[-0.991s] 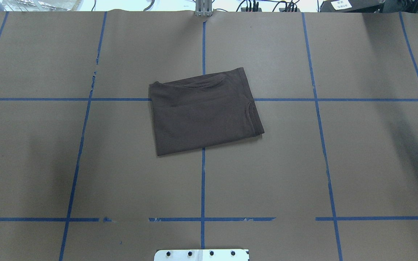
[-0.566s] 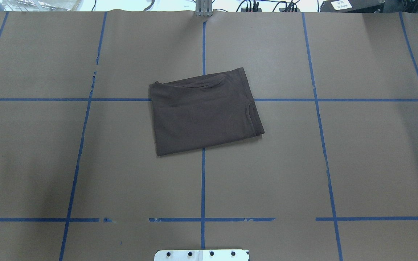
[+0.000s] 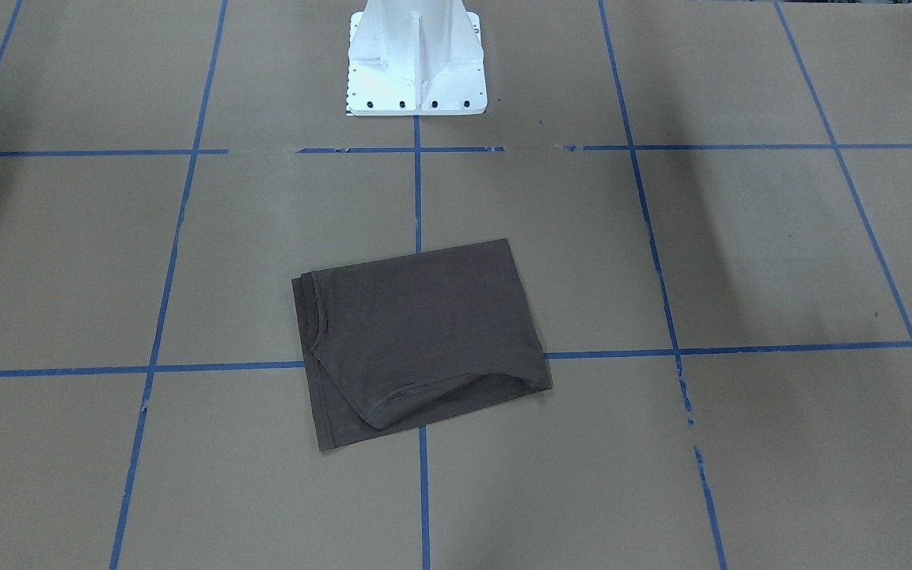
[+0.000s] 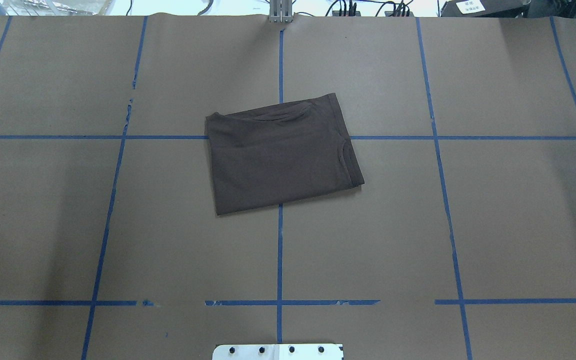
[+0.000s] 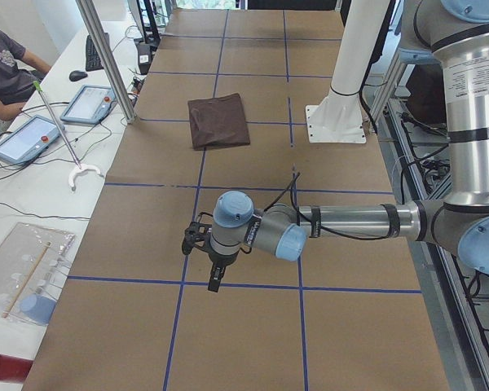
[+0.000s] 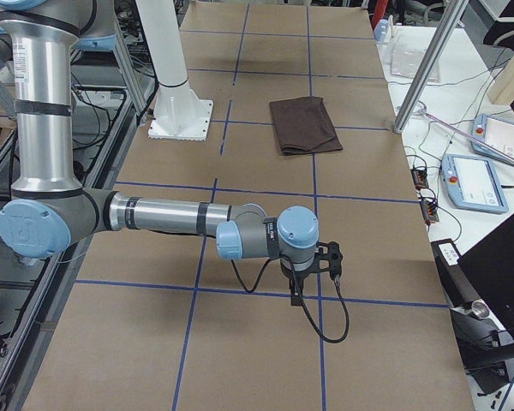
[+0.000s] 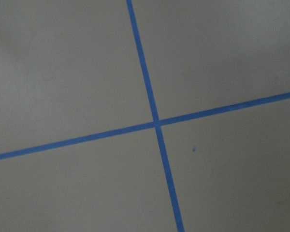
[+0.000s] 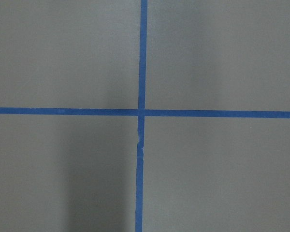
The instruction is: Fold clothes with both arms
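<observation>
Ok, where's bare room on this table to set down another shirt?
Bare paper lies between the folded T-shirt and the white pedestal base, and in the grid squares either side of the shirt. Out toward both ends, the left arm and right arm reach over it.

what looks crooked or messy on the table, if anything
The folded T-shirt lies skewed to the blue tape grid, with none of its edges parallel to the lines. Its far edge has a loose puckered fold, and a lower layer peeks out on the robot's right.
</observation>
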`<control>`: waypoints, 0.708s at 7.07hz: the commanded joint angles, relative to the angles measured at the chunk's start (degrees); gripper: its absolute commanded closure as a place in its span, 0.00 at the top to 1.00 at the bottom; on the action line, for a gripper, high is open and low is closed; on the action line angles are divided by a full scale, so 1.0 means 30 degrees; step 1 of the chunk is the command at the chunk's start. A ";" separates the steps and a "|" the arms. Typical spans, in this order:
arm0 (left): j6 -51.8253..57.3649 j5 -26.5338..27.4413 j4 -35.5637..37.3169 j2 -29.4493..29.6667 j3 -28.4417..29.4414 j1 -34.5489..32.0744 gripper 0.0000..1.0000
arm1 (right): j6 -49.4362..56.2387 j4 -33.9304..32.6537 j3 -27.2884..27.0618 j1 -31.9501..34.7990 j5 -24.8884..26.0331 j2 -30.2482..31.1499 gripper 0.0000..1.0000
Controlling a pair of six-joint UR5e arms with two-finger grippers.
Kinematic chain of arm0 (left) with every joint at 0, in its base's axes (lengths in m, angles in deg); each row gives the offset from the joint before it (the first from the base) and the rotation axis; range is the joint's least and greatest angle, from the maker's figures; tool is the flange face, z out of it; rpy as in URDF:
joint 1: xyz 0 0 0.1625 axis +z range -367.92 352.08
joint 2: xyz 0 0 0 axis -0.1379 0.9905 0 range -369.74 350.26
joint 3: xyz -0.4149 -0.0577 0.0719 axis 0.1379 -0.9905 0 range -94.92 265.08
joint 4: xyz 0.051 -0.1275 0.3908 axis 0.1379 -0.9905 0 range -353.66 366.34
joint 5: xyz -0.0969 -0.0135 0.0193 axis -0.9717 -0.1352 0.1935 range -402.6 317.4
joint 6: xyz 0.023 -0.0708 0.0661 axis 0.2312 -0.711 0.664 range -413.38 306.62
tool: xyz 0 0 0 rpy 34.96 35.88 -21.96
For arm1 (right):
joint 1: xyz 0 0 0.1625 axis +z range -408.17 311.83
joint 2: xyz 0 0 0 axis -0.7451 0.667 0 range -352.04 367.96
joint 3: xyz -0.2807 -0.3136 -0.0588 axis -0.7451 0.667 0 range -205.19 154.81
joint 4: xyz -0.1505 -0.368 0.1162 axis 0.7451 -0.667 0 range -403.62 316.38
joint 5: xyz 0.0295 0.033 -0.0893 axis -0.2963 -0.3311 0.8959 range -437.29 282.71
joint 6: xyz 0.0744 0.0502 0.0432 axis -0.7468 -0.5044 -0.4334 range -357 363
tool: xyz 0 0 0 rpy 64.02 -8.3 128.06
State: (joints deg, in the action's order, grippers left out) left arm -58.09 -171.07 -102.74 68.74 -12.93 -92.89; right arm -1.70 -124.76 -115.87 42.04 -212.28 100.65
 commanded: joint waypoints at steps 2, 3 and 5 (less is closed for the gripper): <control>0.4434 0.0285 0.6842 0.3207 -0.0264 -0.1227 1.00 | -0.0017 -0.0896 -0.0388 0.0049 -0.0381 0.0244 1.00; 0.5252 0.0140 0.6710 0.3572 0.0814 -0.1701 1.00 | -0.0017 -0.1916 -0.1173 0.0224 -0.0645 0.0244 1.00; 0.5759 -0.0066 0.6592 0.3692 0.1148 -0.1764 1.00 | -0.0017 -0.3360 -0.2584 0.0313 -0.0793 0.0360 1.00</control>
State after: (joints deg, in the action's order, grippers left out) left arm -41.64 -170.99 -83.03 79.35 -10.07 -97.86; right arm -1.75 -132.78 -121.52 42.71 -214.29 101.49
